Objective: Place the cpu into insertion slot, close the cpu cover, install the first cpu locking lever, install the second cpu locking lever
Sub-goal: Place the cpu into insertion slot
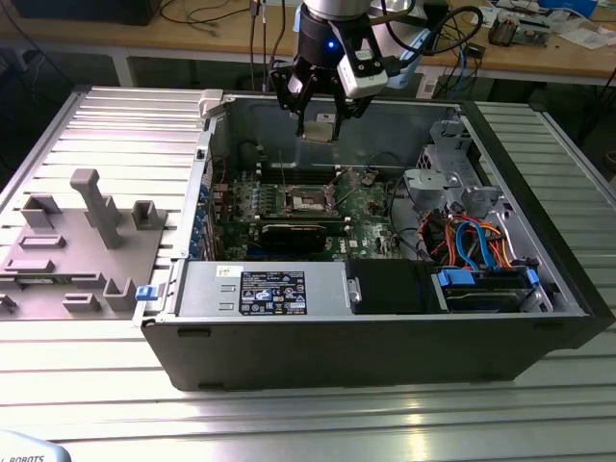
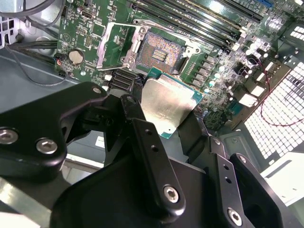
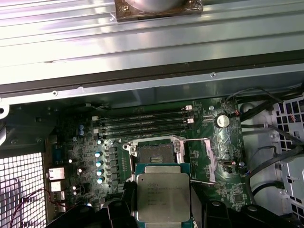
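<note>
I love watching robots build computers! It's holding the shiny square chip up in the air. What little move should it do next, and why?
Probably ease the cpu down toward the open socket, holding it level. The gripper holds the cpu above the motherboard, the socket sits bare, and the cpu cover is swung open beside it.

— The cpu [image 3: 163,197]?
— Silvery-grey face, green rim. The motherboard [image 3: 232,190] is green too.
— And the gripper [image 1: 318,115]?
— Black. The computer case [image 1: 385,337] is dark grey, the cables [image 1: 472,241] blue and orange, the table [image 1: 539,414] ribbed silver.
</note>
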Robot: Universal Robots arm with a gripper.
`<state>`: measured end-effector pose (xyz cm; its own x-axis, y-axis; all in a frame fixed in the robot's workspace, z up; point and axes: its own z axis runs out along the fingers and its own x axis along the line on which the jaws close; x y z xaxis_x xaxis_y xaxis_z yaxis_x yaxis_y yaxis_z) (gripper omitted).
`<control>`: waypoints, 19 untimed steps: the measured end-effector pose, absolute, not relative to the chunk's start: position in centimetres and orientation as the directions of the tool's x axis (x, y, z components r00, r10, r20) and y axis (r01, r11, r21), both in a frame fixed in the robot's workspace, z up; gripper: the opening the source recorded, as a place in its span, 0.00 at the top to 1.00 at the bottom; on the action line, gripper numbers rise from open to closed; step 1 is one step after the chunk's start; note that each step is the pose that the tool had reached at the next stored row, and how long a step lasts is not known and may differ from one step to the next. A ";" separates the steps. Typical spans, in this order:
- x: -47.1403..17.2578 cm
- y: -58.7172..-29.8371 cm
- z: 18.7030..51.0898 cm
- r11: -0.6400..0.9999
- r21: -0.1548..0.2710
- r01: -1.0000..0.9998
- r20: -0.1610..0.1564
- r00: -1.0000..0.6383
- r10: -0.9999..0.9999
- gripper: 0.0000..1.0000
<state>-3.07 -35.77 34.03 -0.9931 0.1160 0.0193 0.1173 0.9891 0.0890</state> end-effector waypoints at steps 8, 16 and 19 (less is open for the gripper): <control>-3.1 -35.8 34.0 0.989 0.089 0.122 0.019 -0.992 0.121 0.46; -3.1 -35.8 34.0 0.988 0.089 0.129 0.019 -0.992 0.128 0.46; -3.1 -35.8 34.0 0.987 0.089 0.131 0.019 -0.991 0.130 0.46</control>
<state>-3.08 -35.77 34.01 -0.9914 0.1298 0.0193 0.1310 0.9874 0.0890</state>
